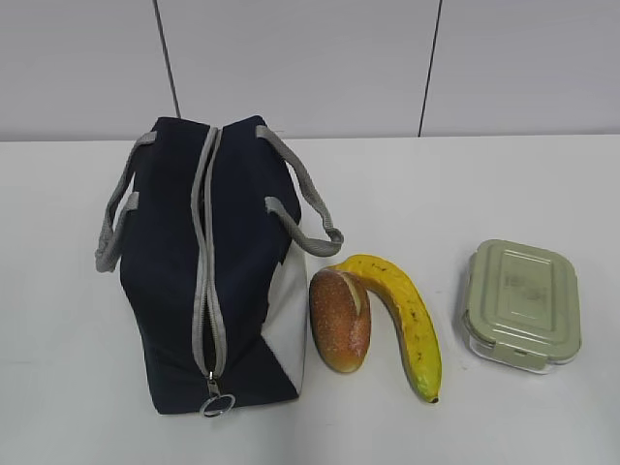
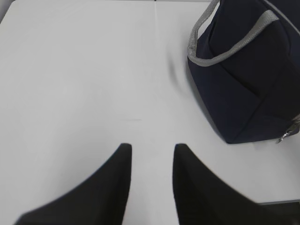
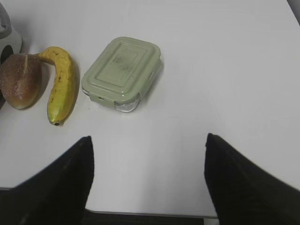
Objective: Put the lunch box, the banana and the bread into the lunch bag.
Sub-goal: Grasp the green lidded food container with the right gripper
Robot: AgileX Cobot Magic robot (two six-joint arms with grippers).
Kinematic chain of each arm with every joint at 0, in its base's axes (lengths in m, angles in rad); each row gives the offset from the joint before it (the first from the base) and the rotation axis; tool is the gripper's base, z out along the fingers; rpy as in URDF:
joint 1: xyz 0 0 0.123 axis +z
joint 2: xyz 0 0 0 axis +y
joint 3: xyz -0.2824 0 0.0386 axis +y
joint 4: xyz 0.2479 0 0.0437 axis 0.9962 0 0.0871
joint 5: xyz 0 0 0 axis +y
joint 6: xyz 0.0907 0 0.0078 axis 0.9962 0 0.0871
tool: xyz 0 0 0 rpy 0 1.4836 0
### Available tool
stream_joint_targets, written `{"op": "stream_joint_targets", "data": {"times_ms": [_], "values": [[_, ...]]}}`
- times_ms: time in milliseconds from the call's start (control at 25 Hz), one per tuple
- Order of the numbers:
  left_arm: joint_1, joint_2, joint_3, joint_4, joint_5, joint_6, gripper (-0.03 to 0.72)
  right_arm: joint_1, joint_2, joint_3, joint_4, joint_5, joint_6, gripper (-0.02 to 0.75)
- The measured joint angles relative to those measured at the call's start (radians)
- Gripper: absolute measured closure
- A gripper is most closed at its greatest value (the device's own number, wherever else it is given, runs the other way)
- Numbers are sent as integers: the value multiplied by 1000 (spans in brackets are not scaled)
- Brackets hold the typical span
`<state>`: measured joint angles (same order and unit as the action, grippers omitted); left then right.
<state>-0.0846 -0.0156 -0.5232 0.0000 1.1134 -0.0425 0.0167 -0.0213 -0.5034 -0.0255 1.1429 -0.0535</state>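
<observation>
both pincers are out of the exterior frame; lunch bag (image 1: 208,281) zipped at left, bread (image 1: 340,320), banana (image 1: 402,320), lunch box (image 1: 521,304) rightward. left pincer (image 2: 152,154) narrowly apart, bag upper right. right pincer (image 3: 147,145) wide apart, box above-left, nearest.

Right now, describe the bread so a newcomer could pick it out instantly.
Start at the big navy lunch bag on the left of the table. Right beside its white side panel lies the bread, an oval golden-brown roll with a pale slash. The banana curving around its right side is long and yellow, and the lunch box further right is green-lidded.
</observation>
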Motion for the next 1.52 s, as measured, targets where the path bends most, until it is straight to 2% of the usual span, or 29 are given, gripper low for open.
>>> {"op": "stream_joint_targets", "data": {"times_ms": [760,840,1000,1160,1360,1520], "values": [[0,2,0,0,-1,0,454,0,0,0,0,0,0,193],[0,25,-2,-31,-8,0,454,0,0,0,0,0,0,193],[0,159,-32,-163,-86,0,454,0,0,0,0,0,0,193],[0,362,-86,-251,-156,0,454,0,0,0,0,0,0,193],[-5,639,-174,-297,-177,0,451,0,0,0,0,0,0,193],[-41,831,-277,-317,-181,11,445,0,0,0,0,0,0,193]]}}
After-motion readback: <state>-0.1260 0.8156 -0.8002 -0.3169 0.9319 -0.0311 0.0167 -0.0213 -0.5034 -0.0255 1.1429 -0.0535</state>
